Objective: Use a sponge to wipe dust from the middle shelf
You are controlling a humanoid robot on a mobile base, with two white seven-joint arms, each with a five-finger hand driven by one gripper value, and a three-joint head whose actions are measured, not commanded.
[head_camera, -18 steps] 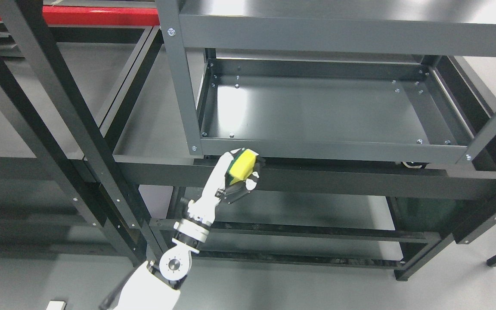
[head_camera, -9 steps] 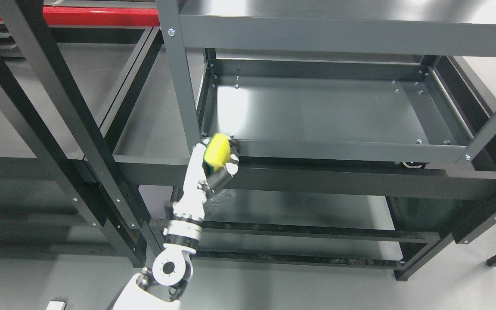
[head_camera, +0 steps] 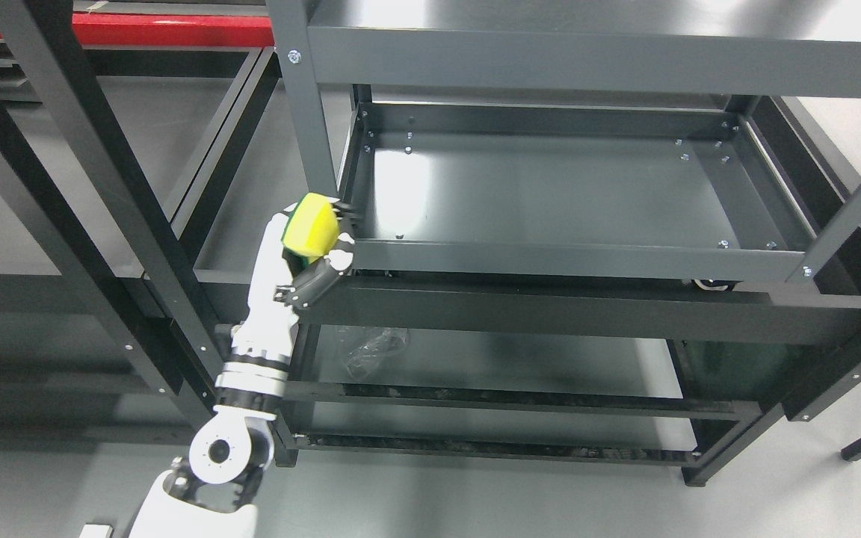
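Left hand: fingers curled around sponge, yellow face up and outward, green scouring layer against palm. Wrist raised, forearm rising steeply from lower left of view; white elbow joint low near bottom edge.

Sponge: held just outside front-left corner of middle shelf, level with front rim; contact with corner post possibly made, hard to confirm from this angle.

Step in hand: carrying sponge to shelf, wiping not yet begun. Next move: lift over rim to right of hand, turn palm down, press sponge flat on tray floor, sweep away from post.

Beyond hand: top shelf above; crumpled clear plastic on lower shelf below wrist.

Right hand: absent from view.
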